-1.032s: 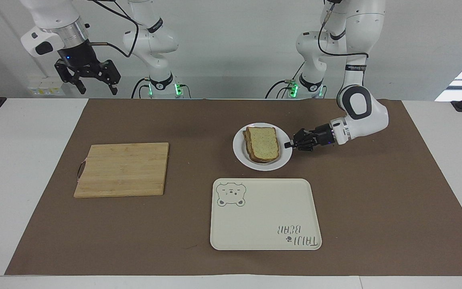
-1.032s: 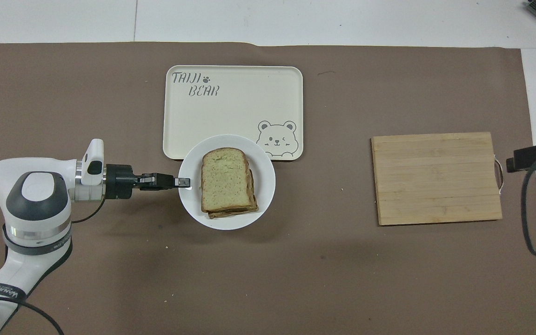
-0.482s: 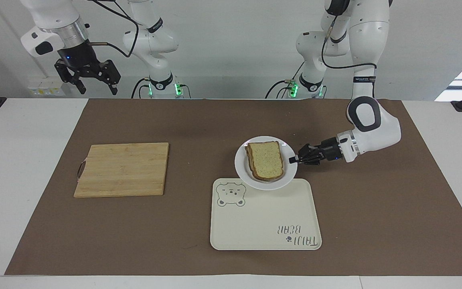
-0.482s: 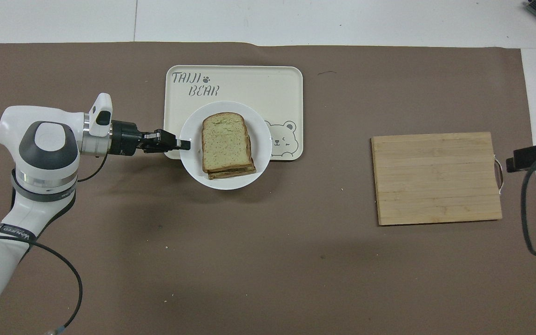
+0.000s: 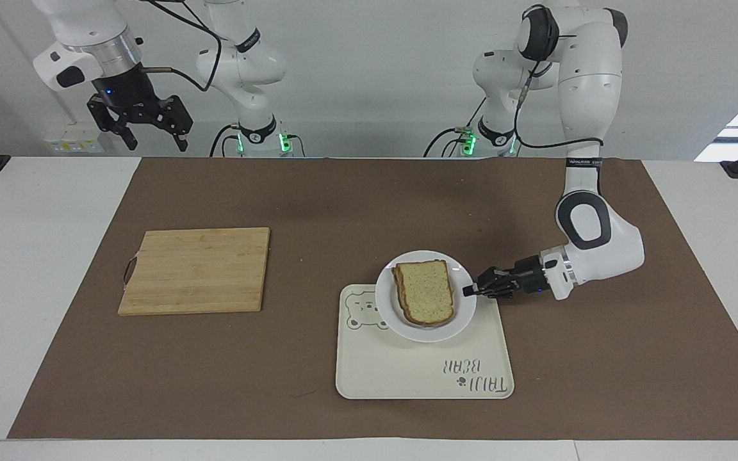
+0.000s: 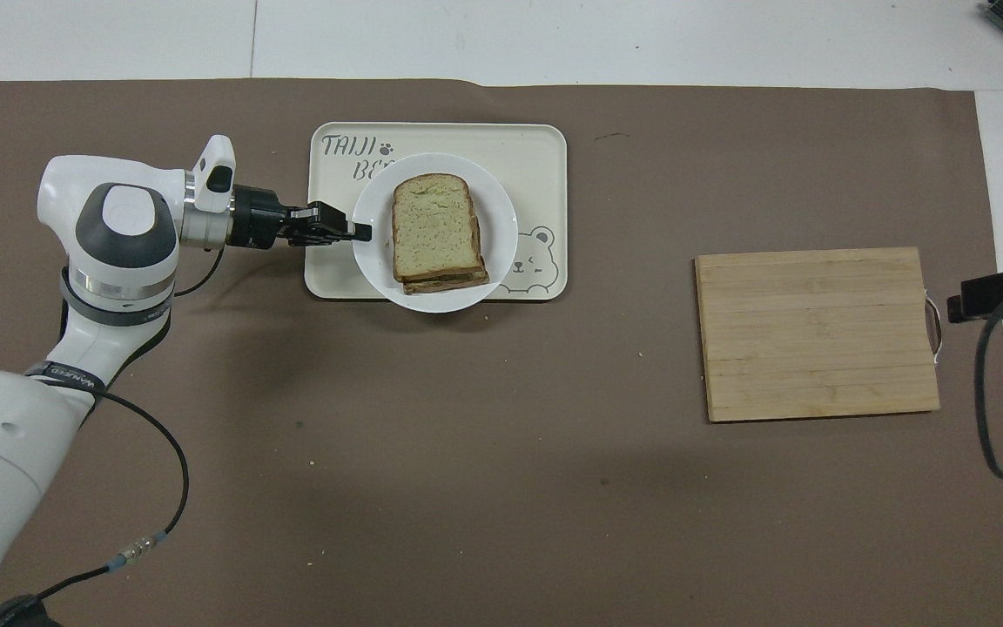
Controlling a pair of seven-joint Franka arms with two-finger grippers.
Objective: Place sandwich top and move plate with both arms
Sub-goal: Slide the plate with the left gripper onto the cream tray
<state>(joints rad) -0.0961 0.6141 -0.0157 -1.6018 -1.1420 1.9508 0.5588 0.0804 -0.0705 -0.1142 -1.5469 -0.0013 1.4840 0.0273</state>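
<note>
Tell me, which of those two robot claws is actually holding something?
The left gripper, low over the cream tray, pinches the rim of the white plate carrying the sandwich. The right gripper hangs open and empty, high above the table's edge.

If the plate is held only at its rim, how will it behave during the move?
The plate looks stiff, so it probably keeps its shape. The left gripper holds one rim only, so the plate may tilt. The sandwich top lies loose on the lower slice and could slide.
</note>
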